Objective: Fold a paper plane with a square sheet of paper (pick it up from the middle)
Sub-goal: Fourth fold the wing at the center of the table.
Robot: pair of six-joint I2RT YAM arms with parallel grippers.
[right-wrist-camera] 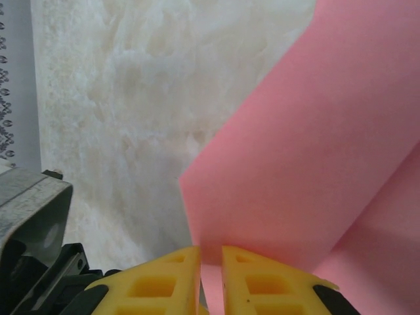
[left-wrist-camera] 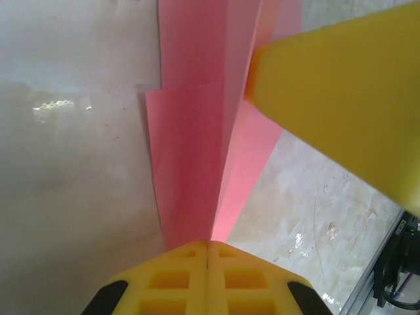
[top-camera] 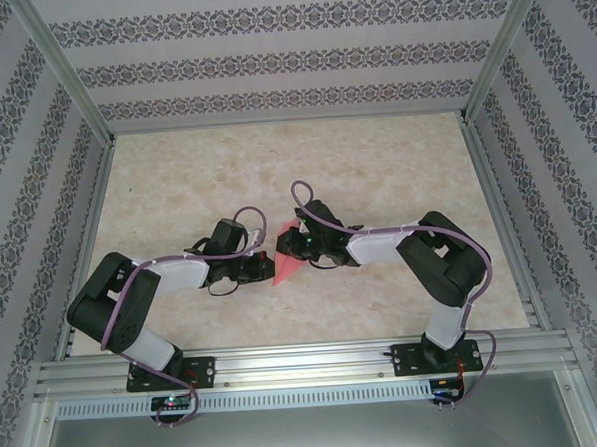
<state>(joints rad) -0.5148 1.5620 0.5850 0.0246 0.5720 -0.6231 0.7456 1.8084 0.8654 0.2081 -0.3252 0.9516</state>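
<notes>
In the top view the left tool [top-camera: 263,268] sits near the middle of the marbled worktop [top-camera: 275,165]. The paper plane [top-camera: 286,267] is right against it on its 3 o'clock side. The paper shows there as a small pink-red wedge, with its broad end toward 12 o'clock and its narrow end toward 6 o'clock.

In the left wrist view the left tool [left-wrist-camera: 208,244] has its two yellow fingers pressed together. They are pinching the lower end of the paper plane [left-wrist-camera: 190,144], which runs from the seam between them toward 12 o'clock. The paper lies in long layers, with a crease running up its middle and a stepped edge on its 9 o'clock side. The pale worktop [left-wrist-camera: 65,164] lies beneath it. A yellow finger [left-wrist-camera: 341,98] of the other tool comes in from 2 o'clock and meets the paper's 3 o'clock edge.

In the top view the right tool [top-camera: 288,246] is at the broad end of the wedge, at about 1 o'clock from the left tool and close to it.

In the right wrist view the right tool [right-wrist-camera: 210,251] has its fingers drawn almost together. Only a thin slit separates them, and pink paper fills it, so they are nipping an edge of the paper plane [right-wrist-camera: 315,151]. From there the sheet fans out toward 1 o'clock as a smooth, tilted panel raised over the worktop [right-wrist-camera: 131,98].
</notes>
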